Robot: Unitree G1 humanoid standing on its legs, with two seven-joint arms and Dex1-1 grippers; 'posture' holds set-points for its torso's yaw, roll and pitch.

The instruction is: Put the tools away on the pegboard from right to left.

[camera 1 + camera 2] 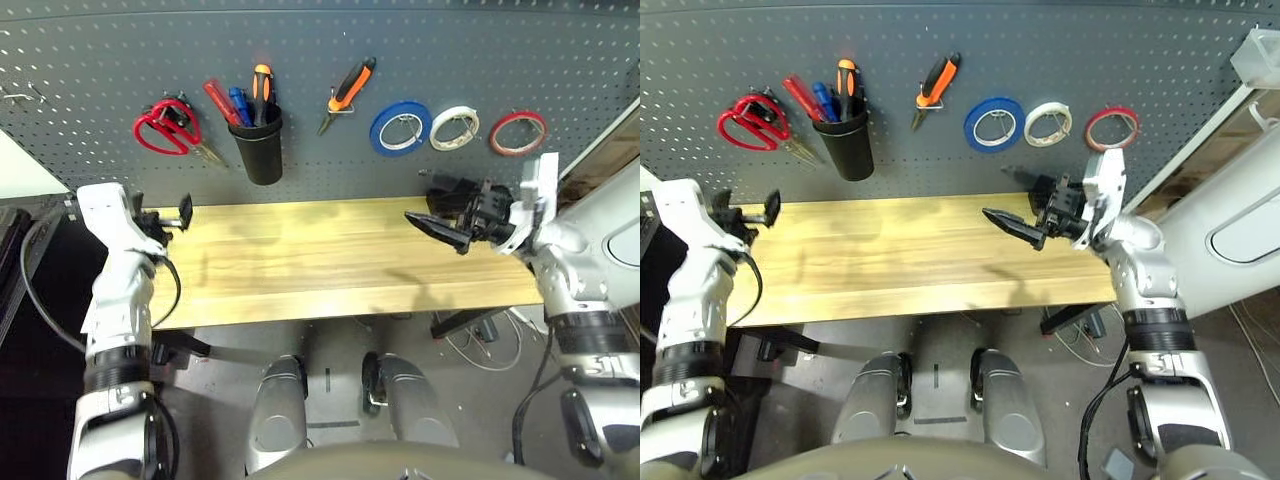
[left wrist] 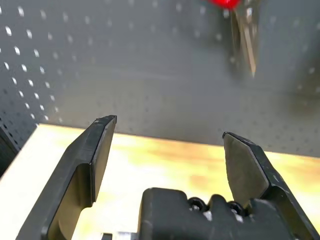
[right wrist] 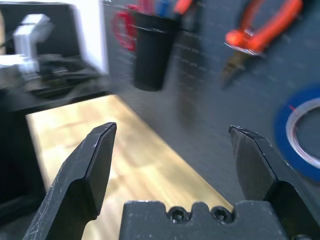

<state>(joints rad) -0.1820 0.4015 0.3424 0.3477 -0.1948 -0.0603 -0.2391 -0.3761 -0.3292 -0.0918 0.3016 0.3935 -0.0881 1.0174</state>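
Observation:
All the tools hang on the dark grey pegboard (image 1: 320, 110). At its right end is the thin red tape ring (image 1: 518, 132). The orange-and-black pliers (image 1: 348, 93) hang near the middle. A red-handled screwdriver (image 1: 220, 101) stands in a black cup (image 1: 258, 146), and the red-handled scissors (image 1: 168, 128) hang furthest left. My left gripper (image 1: 165, 215) is open over the table's left end, below the scissors, with nothing between its fingers. My right gripper (image 1: 445, 212) is open and empty over the table's right end.
A blue tape roll (image 1: 400, 128) and a white tape roll (image 1: 454, 128) hang between the pliers and the red ring. The light wooden tabletop (image 1: 330, 260) lies bare under both arms. The cup also holds blue and orange-handled tools.

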